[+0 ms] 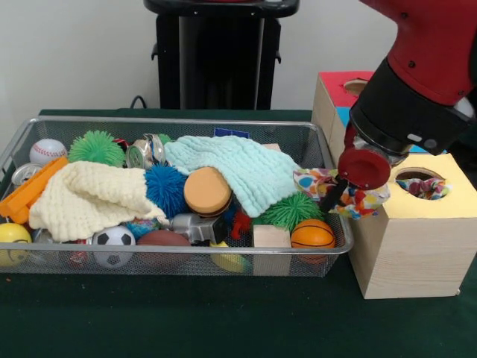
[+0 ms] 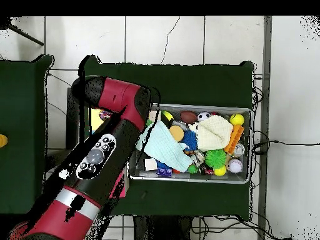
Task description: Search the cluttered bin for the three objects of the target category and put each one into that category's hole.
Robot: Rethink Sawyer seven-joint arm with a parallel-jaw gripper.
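While the green counter [image 1: 223,321] is spanned by the wire mesh bin [image 1: 171,261], crammed with balls and a mint knitted cloth [image 1: 238,168], the pale wooden box [image 1: 410,246] is seen just beside the bin's end, its yellow-surround hole [image 1: 422,184] already holding one polka-dot bundle [image 1: 426,188]. A second polka-dot bundle [image 1: 356,195] is held pinched in the fingers of the gripper [image 1: 337,195], between bin rim and box, beside the hole.

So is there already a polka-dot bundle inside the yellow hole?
Yes, a polka-dot bundle shows inside the yellow hole in the front view.
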